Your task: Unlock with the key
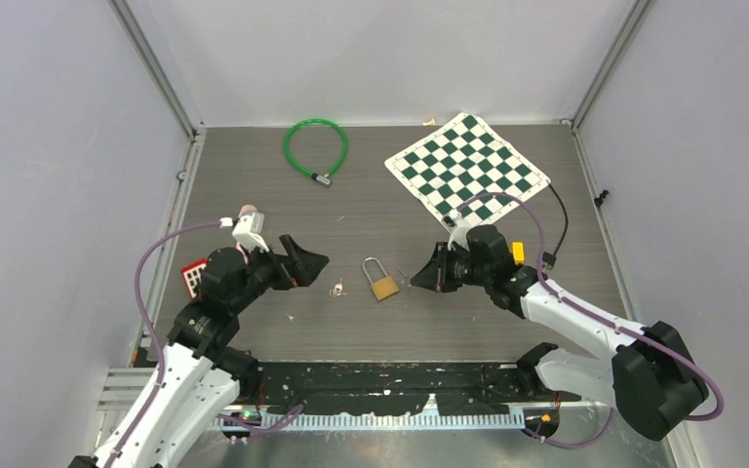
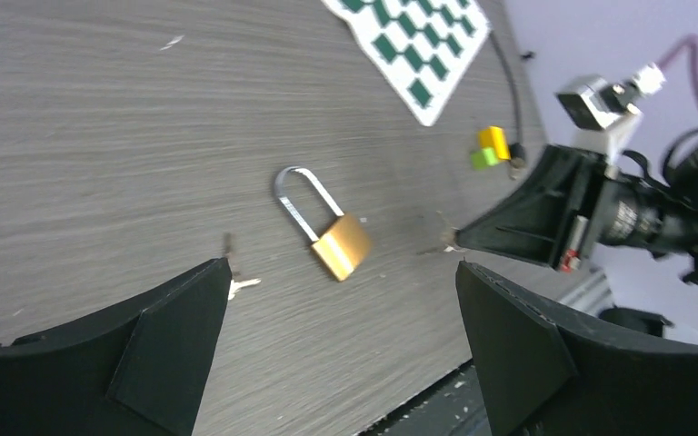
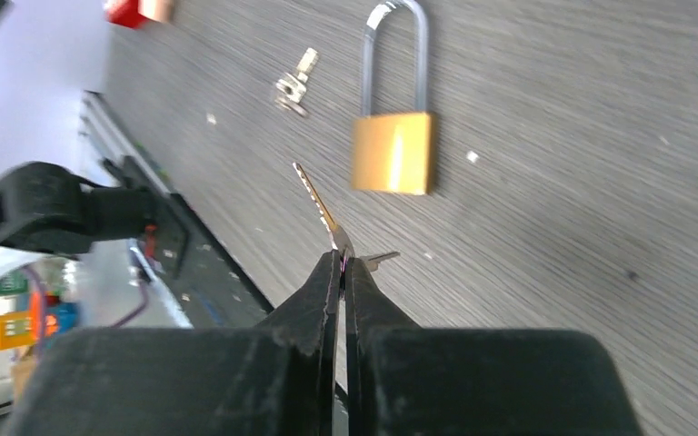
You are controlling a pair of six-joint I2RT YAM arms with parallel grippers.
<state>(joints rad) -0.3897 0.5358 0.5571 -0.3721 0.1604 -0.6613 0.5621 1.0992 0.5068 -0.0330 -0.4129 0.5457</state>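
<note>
A brass padlock [image 1: 382, 281] with a silver shackle lies flat on the table between the arms, its shackle closed; it also shows in the left wrist view [image 2: 334, 238] and the right wrist view [image 3: 393, 145]. My right gripper [image 1: 415, 276] is shut on a silver key [image 3: 320, 202], whose blade points out toward the padlock, a little short of it. A second small key set [image 1: 337, 289] lies left of the padlock. My left gripper [image 1: 314, 268] is open and empty, hovering just left of those keys, with its fingers [image 2: 173, 318] wide apart.
A green cable lock [image 1: 314, 146] lies at the back. A green and white checkered board [image 1: 466, 166] lies at the back right. A red and white block [image 1: 193, 276] sits by the left arm. A yellow block [image 1: 518, 252] and black cable [image 1: 558, 219] lie behind the right arm.
</note>
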